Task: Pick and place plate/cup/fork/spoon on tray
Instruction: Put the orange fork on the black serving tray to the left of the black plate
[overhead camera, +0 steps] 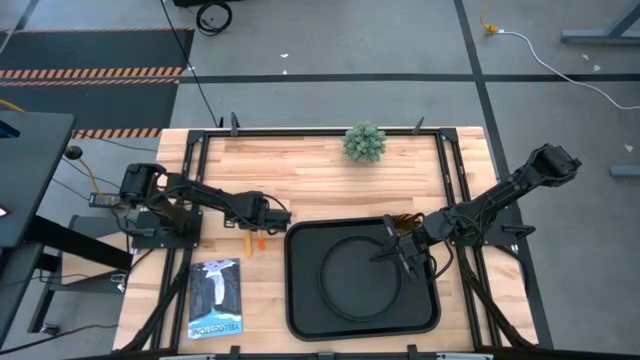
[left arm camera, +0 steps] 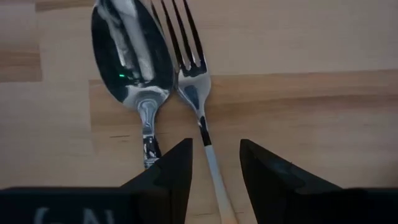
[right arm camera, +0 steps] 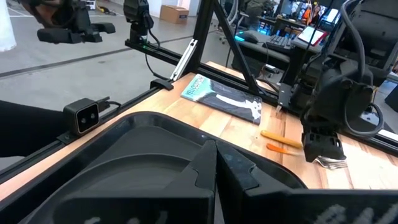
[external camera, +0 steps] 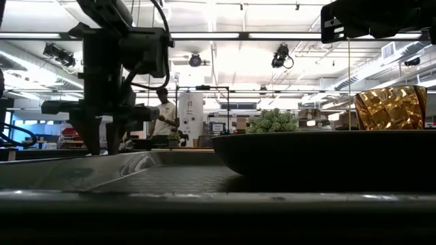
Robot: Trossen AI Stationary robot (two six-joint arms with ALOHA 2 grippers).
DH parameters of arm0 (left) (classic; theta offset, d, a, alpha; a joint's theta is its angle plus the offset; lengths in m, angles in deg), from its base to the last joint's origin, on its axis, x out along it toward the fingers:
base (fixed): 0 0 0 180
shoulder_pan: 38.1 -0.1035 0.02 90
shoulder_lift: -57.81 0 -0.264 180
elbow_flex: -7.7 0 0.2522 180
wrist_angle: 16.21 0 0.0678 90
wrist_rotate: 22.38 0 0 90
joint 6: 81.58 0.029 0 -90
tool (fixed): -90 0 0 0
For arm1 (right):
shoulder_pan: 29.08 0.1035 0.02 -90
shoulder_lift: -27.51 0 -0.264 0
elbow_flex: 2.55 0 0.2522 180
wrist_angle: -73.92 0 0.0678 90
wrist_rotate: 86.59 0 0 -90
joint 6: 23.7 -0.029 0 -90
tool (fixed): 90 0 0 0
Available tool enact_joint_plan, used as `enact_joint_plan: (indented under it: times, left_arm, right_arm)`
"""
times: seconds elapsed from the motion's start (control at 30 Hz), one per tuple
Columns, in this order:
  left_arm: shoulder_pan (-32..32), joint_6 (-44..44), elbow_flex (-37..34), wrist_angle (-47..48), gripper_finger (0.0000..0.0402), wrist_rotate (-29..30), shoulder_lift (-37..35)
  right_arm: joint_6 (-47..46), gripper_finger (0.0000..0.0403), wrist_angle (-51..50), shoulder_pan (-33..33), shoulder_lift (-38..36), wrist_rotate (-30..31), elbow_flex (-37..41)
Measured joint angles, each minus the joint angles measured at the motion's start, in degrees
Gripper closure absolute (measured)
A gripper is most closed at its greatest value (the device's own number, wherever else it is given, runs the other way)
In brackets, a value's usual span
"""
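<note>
Hovering low over the cutlery at the table's nine o'clock side, the left gripper (overhead camera: 268, 215) has its fingers spread, with nothing yet between them. Through the left wrist camera the fork (left arm camera: 194, 93) lies just beside the spoon (left arm camera: 134, 56), bowl against tines, the two nearly touching on the bare wood; the fork's thin neck runs down between the two fingertips (left arm camera: 171, 171). My read is that the fork is the one lined up for picking. It looks light and stiff, with polished metal at the head that would likely slip under a pinch, so the plastic handle, or the neck just above it, seems the better place to close. The spoon sits so near that one finger could nudge it on the way down. From above, the orange handles (overhead camera: 255, 243) point toward six o'clock, just off the nine o'clock edge of the tray (overhead camera: 300, 300).

Further right, the plate (overhead camera: 360, 275) already rests inside the tray, near its centre. The cup (external camera: 390, 107) stands at about the plate's two o'clock; whether it sits on the tray floor I cannot tell. Over that same area hangs the right gripper (overhead camera: 405, 258), its fingers pressed together and carrying nothing, as the right wrist camera shows.
</note>
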Motion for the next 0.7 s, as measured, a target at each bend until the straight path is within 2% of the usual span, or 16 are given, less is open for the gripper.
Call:
enact_joint_plan:
  times: [0.3,0.57,0.7]
  left_arm:
    - [-3.6,3.1,0.0,-0.2,0.026,-4.0,0.0]
    - [-7.7,6.5,-2.5,-3.7,0.026,-11.8,-0.5]
    - [-8.6,7.5,-3.3,-5.4,0.026,-12.2,-0.5]
  right_arm:
    - [0.0,0.0392,0.4,0.0,0.0,0.0,0.0]
    - [-0.5,0.0392,0.4,0.0,0.0,-1.4,0.0]
    - [-0.5,0.0392,0.3,0.0,0.0,-1.4,0.0]
